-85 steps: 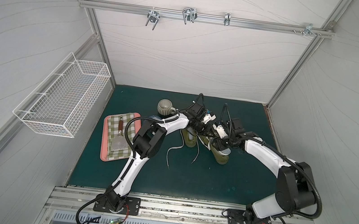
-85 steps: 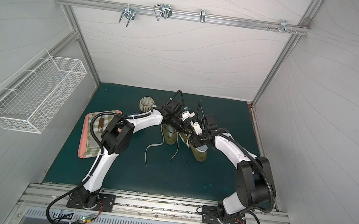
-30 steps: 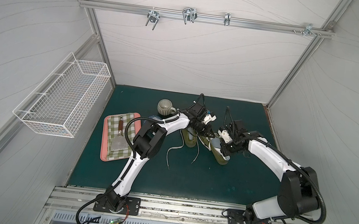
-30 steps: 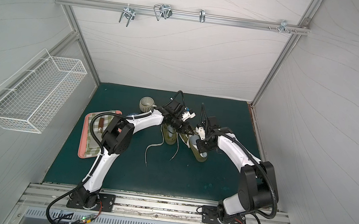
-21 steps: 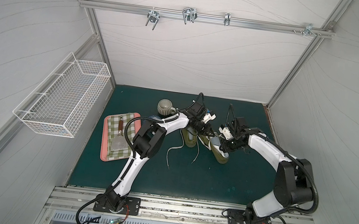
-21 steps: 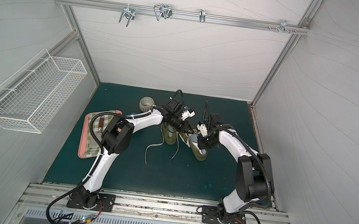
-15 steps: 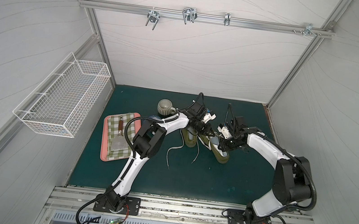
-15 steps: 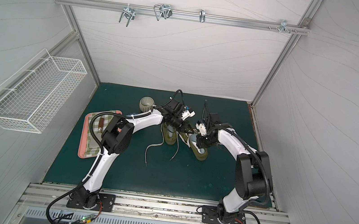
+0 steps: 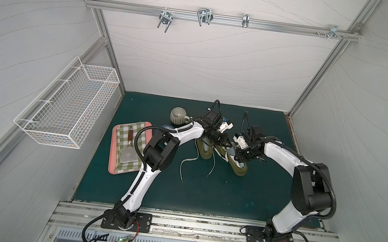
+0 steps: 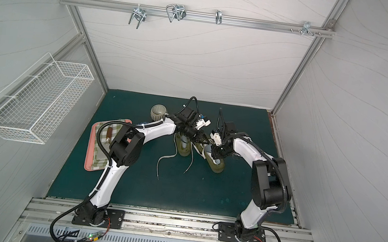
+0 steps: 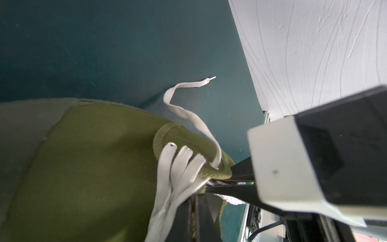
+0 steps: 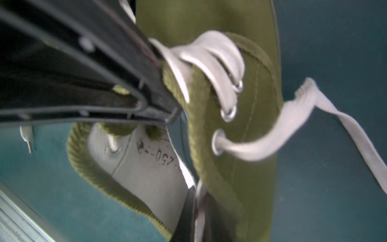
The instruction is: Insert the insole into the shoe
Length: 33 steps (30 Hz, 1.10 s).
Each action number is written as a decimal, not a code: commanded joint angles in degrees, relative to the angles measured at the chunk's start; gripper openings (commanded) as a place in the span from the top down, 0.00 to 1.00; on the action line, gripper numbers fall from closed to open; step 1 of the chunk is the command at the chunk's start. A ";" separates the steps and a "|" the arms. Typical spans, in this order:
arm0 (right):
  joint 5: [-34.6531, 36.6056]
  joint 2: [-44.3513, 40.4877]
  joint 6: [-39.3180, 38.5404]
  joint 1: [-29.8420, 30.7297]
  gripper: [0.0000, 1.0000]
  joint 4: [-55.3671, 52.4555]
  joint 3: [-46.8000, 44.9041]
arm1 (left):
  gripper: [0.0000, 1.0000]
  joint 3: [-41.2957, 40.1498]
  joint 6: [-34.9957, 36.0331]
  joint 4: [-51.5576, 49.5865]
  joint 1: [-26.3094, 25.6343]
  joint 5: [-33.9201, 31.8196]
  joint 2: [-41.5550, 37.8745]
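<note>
Shoe (image 9: 239, 168) being worked on: olive canvas lace-up, lying at a slant on the table (image 9: 203, 194) toward the back edge, approx mid-width. 2nd shoe (image 9: 205, 152) sits just beside it, on the left arm's side. Laces (image 11: 189, 118) undone, ends loose.

Left end effector (image 11: 207, 184): pressed together, pinching the shoe's eyelet strip w/ a few lace crossings caught in the bite. Prob. there to hold the mouth open.

Right end effector (image 12: 196, 201): also pressed together, on a thin pale strip at the shoe's mouth. I take that for the edge of the insole (image 9: 233, 154), since both lace ends lie elsewhere in the right wrist view. In both top views the insole shows as a pale patch inside the opening, so it's partly in. How far its front end has gone: can't tell, the upper hides it.

Handling, as I judge it:
- Insole = light, thin, floppy. It'll buckle if shoved from far back, so grip it at the heel-end edge & feed it flat along the sole.
- Canvas upper = soft, sags w/o support. Eyelet strip or heel collar is the firm spot to hold.
- Shoe is light & will likely slide on the table unless the other arm braces it.
- Risk: laces or tongue dragged in under the insole.
</note>
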 commanded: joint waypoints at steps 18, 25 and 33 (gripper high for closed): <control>2.75 2.63 0.77 -0.60 1.00 3.79 -0.33 | 1.00 2.61 1.06 1.16 -0.77 2.64 -0.37; 5.61 2.91 0.01 -0.26 0.92 3.39 -0.79 | 1.00 2.89 0.58 1.21 -0.82 2.50 -0.21; 11.78 5.43 -2.08 1.02 0.89 1.24 1.10 | 1.00 3.05 0.93 0.76 -0.80 2.35 -0.33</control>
